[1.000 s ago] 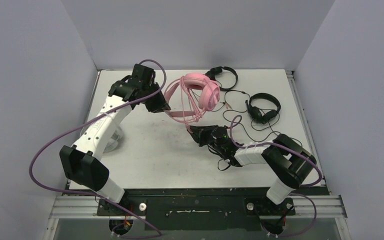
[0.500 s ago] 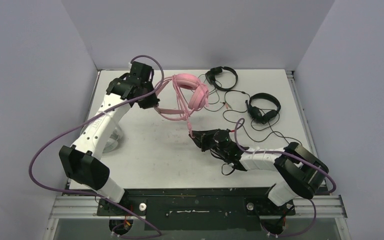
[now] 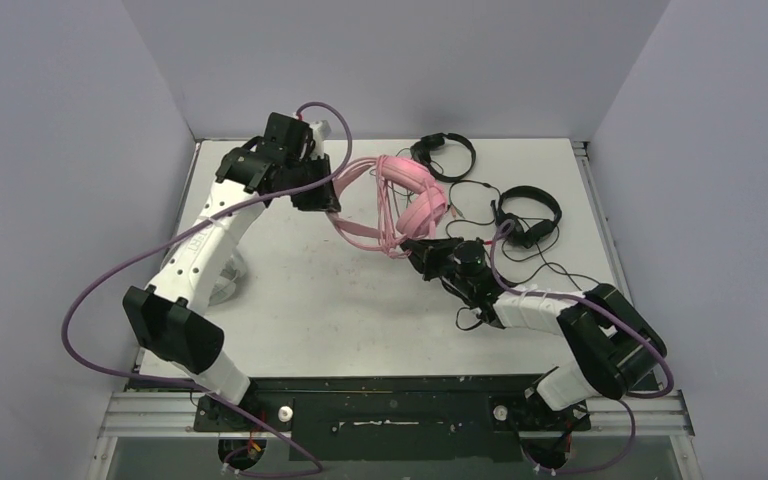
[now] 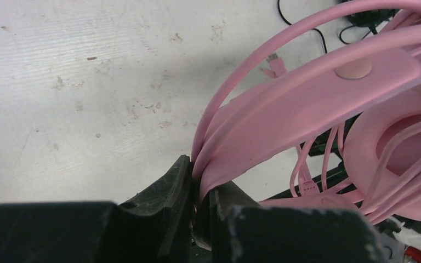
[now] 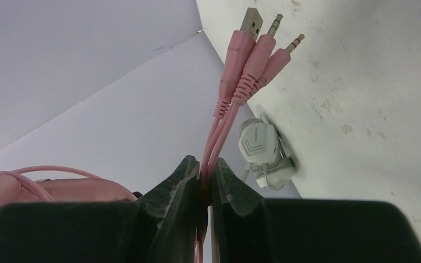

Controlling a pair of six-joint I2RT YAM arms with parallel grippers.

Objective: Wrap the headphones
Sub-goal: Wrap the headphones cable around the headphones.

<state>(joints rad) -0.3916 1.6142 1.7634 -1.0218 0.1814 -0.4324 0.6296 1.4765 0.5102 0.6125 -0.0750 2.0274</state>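
Pink plastic fills much of the right side of what we see from the left wrist. The left gripper (image 4: 200, 181) has its jaws pressed together on the headband of the pink headset (image 4: 307, 104). From above, we find that headset toward the far edge of the tabletop (image 3: 300, 300), about midway between its left and right edges. The left gripper is at its left side. We cannot tell whether the ear cups touch the surface. The right gripper (image 3: 410, 247) sits just on the near side of the headset. Its own camera shows its jaws closed on the pink cable (image 5: 217, 137), just behind the plugs.

Counting, we have four headsets:
- One is pink.
- Two are thin and black. The far black headset (image 3: 445, 150) lies at the far edge. The second black headset (image 3: 528, 215) lies toward the right edge. Thin black cords trail over the tabletop around them.
- One is a white-grey headset (image 3: 225, 282), near the left edge and partly hidden under the left arm. We also see it from the right wrist, past the plugs.

We count three plugs on the pink cable: one USB plug (image 5: 250, 22) and two jack plugs (image 5: 277, 24). Both arms have a purple lead looping off them.
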